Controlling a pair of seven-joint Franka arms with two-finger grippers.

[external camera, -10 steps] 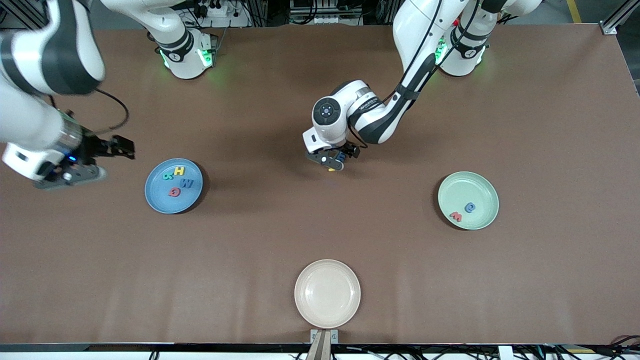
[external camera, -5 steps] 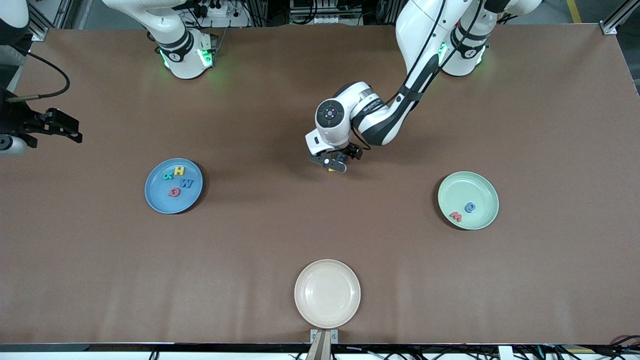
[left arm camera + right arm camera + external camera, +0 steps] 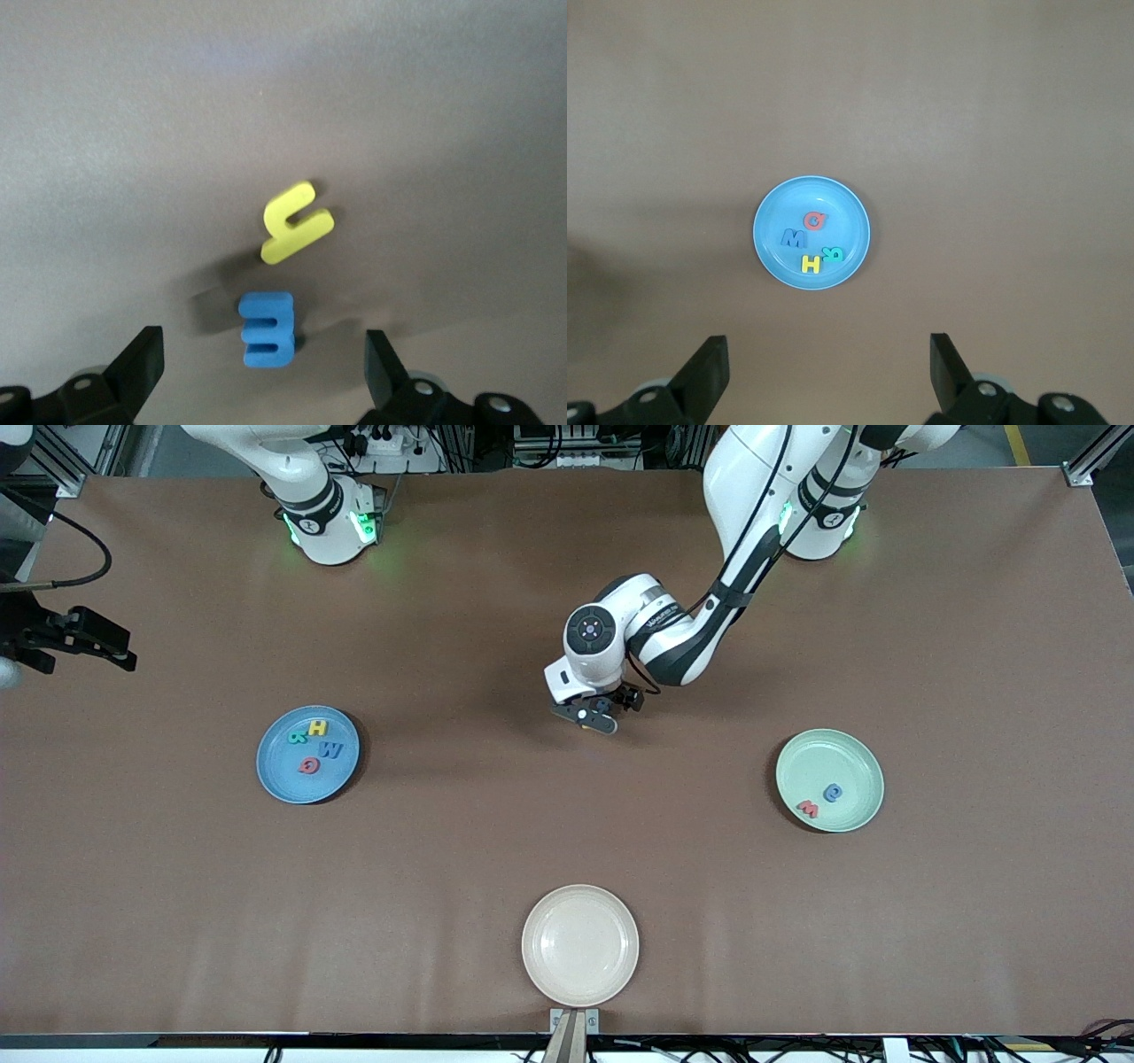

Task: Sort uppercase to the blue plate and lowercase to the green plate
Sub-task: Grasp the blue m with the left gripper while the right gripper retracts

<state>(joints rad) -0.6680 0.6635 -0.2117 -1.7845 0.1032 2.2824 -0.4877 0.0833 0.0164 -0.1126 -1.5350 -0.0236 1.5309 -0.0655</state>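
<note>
L gripper (image 3: 595,717) hangs low over the table (image 3: 567,974) mid-way between the two coloured plates, fingers (image 3: 142,363) spread wide, nothing held. In the left wrist view the blue m (image 3: 267,329) lies flat on the table between the two fingertips, about equally far from each, touching neither. Yellow h (image 3: 296,223) lies just past the blue m, out from the fingertips, the two letters close but apart. In the front view both letters are mostly hidden under the gripper.

R gripper (image 3: 80,638) is up high at the right arm's end of the table, near the table edge, fingers (image 3: 709,372) also spread wide & empty; arm waits. Its wrist cam looks straight down at the blue plate (image 3: 769,257), which sits out ahead of the open fingertips, well apart from them.

Blue plate holds 4 capitals: yellow H (image 3: 317,728), green R (image 3: 298,737), blue W (image 3: 330,750), red Q (image 3: 309,765), all inside the rim, close together, none stacked as far as I can tell.

Green plate (image 3: 850,757) sits toward the left arm's end of the table, well apart from L gripper. In it: red m (image 3: 807,809) & a blue round letter (image 3: 833,792), side by side, near the rim closest to the front cam.

Cream plate (image 3: 580,945) sits at the table edge nearest the front cam, well apart from both grippers.
</note>
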